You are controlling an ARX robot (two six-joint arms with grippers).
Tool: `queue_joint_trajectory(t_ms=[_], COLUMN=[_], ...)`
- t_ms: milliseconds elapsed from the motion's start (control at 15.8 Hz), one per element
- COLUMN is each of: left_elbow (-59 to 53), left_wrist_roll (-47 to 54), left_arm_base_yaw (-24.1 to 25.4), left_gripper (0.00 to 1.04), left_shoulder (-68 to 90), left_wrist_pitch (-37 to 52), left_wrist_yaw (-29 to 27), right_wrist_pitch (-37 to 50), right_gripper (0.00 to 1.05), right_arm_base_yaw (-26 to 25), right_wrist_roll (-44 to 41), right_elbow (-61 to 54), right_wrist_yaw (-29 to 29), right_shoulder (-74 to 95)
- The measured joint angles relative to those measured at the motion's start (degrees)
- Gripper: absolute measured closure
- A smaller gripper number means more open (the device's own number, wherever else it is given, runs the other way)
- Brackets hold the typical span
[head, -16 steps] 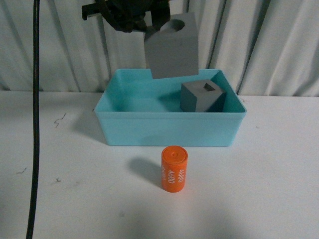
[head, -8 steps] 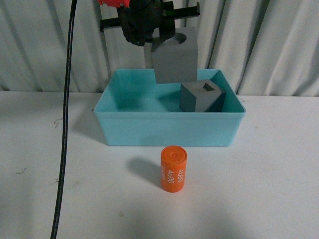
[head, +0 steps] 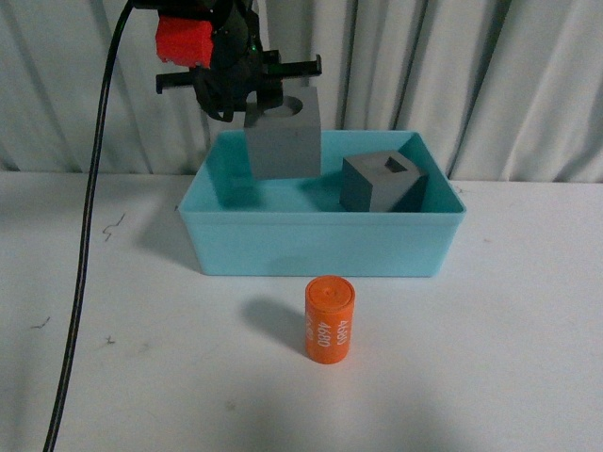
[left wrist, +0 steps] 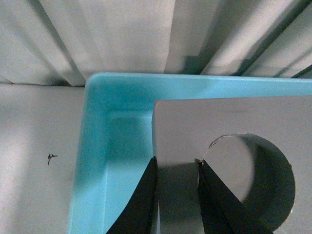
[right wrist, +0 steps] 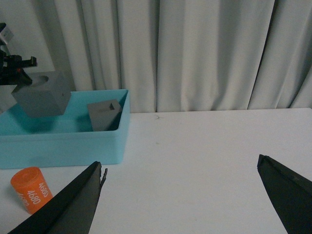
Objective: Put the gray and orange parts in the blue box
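Two gray cubes: my left gripper (head: 265,100) is clamped on the round-recess cube (head: 283,141), hanging it over the blue box's (head: 320,247) far left; the square-recess cube (head: 382,185) sits inside, right. The orange cylinder (head: 329,318) stands on the table (head: 509,358), nearer me. My right gripper (right wrist: 178,195) gapes wide, empty.

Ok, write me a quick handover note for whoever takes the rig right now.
Left gripper shut on the round-recess gray cube, held over the blue box. Right gripper open and empty.
Done: square-recess gray cube sits in the box.
Left to do: release the held cube into the box, then box the orange cylinder standing on the table in front.
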Motion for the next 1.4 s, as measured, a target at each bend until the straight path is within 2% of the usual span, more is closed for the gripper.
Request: queue_joint_trajectory(t_ms=[698,1079,1143,1397], left_elbow=[-8.50,-8.52,-8.48,-7.91], left_wrist_roll=[4.48,5.11,5.09,5.07], left_arm_base_yaw=[2.29,2.34,2.34,2.34], left_gripper=[0.87,0.87,0.84,0.47], left_shoulder=[0.11,0.11,0.11,0.11], left_wrist_pitch=[5.53,5.99,6.16,5.97], left_wrist_yaw=[-1.09,-1.25,-1.27,-1.03], right_wrist_pitch=[0.00,0.00,0.00,0.02], right_gripper=[0.06,0.06,0.06,0.06], right_arm_base_yaw=[0.00,0.00,0.00,0.00], right_wrist_roll=[0.00,0.00,-0.02,-0.02], right_elbow=[0.00,0.00,0.00,0.00], right_wrist_yaw=[0.00,0.00,0.00,0.00], right_shoulder=[0.00,0.00,0.00,0.00])
